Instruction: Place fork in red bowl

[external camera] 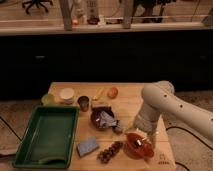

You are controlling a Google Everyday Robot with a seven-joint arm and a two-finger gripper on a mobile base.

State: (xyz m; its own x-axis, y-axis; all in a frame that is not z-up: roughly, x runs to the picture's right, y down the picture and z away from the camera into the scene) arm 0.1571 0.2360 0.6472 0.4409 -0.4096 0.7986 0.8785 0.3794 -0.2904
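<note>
The red bowl (136,145) is glossy orange-red and sits near the table's front right edge. A pale, thin object that may be the fork (142,144) lies across the bowl's inside; I cannot tell it apart for sure. My gripper (146,136) hangs from the white arm (160,102) directly over the bowl's right part, very close to its rim. The darker maroon-brown bowl (102,119) sits to the left of it with crumpled wrappers inside.
A green tray (30,145) takes up the table's left side. A metal cup (83,103), a white cup (66,94), an orange fruit (113,92), a blue sponge (87,146) and dark grapes (111,151) lie on the wooden table (127,102).
</note>
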